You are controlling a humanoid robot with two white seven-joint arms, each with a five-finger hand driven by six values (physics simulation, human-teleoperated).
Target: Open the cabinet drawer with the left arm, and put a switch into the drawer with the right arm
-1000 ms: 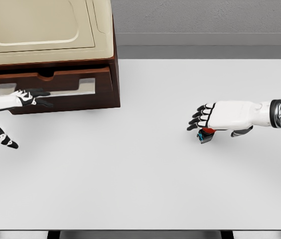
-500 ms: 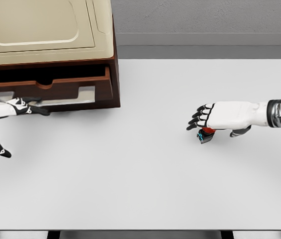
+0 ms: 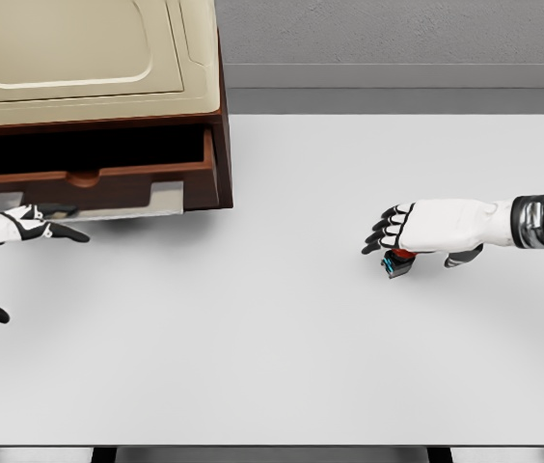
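Two hands: right hand (image 3: 417,231) open over switch (image 3: 397,262); left hand (image 3: 31,227) open.

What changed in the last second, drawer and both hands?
The drawer slid further out of the cabinet toward the robot, showing more of its dark inside. The left hand drew back with it, down and to the left, fingers at the grey handle. The right hand stayed low over the switch, which still sits on the table in the same place.
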